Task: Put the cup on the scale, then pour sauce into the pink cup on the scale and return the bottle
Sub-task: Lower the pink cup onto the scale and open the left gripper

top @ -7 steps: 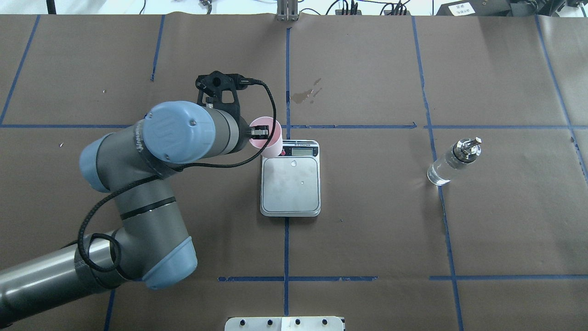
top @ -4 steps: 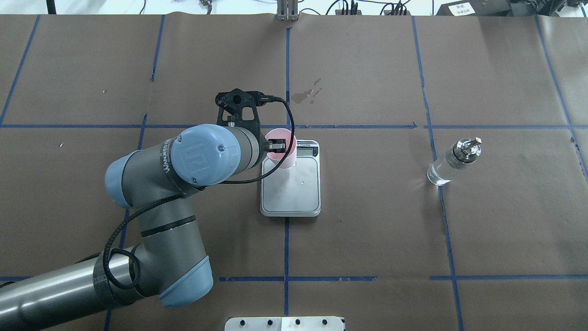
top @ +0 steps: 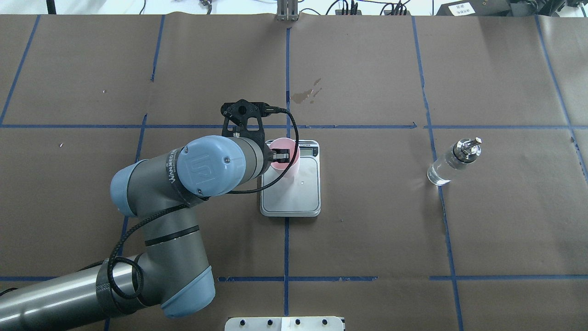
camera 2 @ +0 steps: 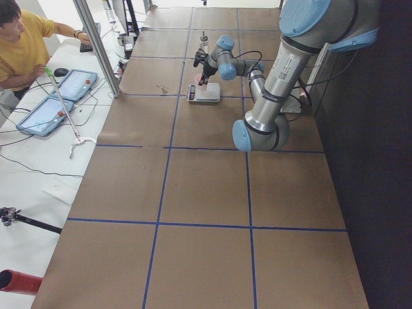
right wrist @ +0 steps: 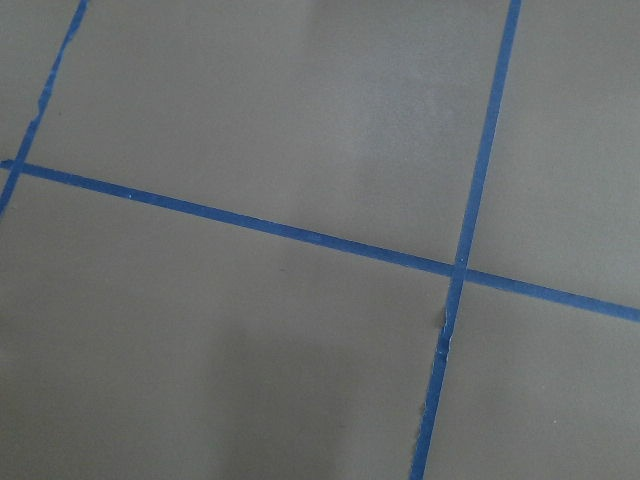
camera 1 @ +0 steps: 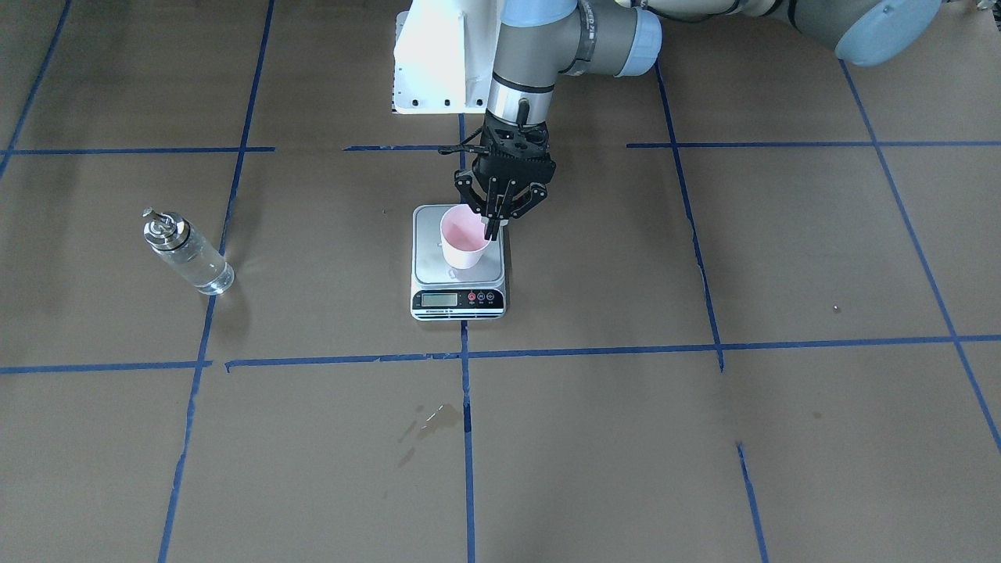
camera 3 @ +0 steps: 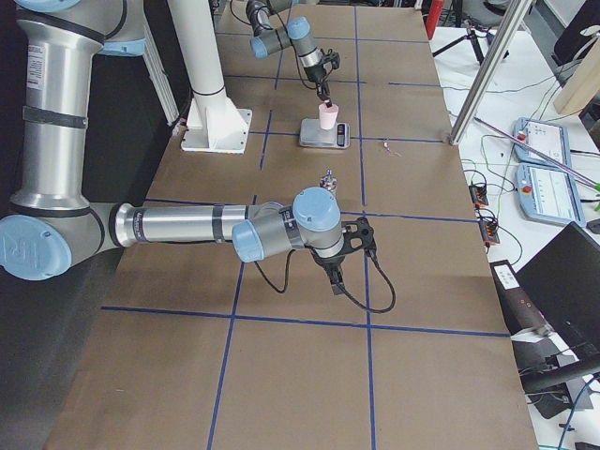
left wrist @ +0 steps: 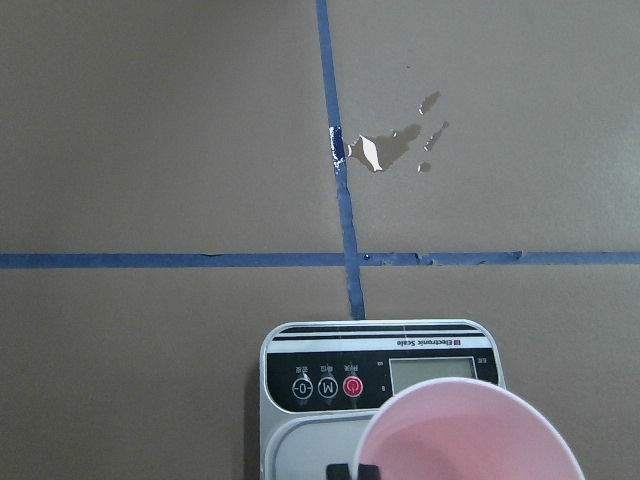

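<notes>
Cup [camera 1: 463, 239], scale [camera 1: 427, 234], blue-taped brown table [camera 1: 704, 438]

The scale [left wrist: 380, 372] carries small black print on a white strip beside its black front panel, "Electronic Scale", at the top right above the display. Of its three round buttons [left wrist: 327, 387], the left one reads "-0-", the middle one "M", and the red one bears a power sign; the tiny captions over them are too small to read. On the left arm [top: 183, 193], the blue joint cap shows a "UR" logo, and the black band beside it has white letters that look like "WANJEED".
</notes>
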`<action>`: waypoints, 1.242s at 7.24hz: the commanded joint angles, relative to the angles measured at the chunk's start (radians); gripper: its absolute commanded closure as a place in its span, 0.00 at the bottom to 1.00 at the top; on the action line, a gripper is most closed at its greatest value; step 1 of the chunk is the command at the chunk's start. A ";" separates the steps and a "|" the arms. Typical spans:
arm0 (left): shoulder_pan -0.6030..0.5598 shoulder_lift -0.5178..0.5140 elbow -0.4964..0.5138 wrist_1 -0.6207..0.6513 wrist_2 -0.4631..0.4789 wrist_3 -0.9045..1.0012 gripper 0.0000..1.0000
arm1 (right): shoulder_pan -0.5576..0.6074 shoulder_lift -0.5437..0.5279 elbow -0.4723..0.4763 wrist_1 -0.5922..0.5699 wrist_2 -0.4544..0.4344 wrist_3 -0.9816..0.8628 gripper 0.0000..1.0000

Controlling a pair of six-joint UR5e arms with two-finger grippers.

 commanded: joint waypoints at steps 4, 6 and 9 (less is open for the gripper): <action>0.003 -0.002 0.010 -0.003 0.001 0.004 0.52 | 0.000 0.000 0.000 0.000 0.001 0.000 0.00; 0.041 0.001 0.013 -0.005 0.073 0.004 0.12 | 0.000 0.000 0.001 0.000 0.001 0.000 0.00; 0.034 0.017 -0.056 0.000 0.067 0.011 0.01 | 0.000 0.002 0.001 0.000 0.001 0.000 0.00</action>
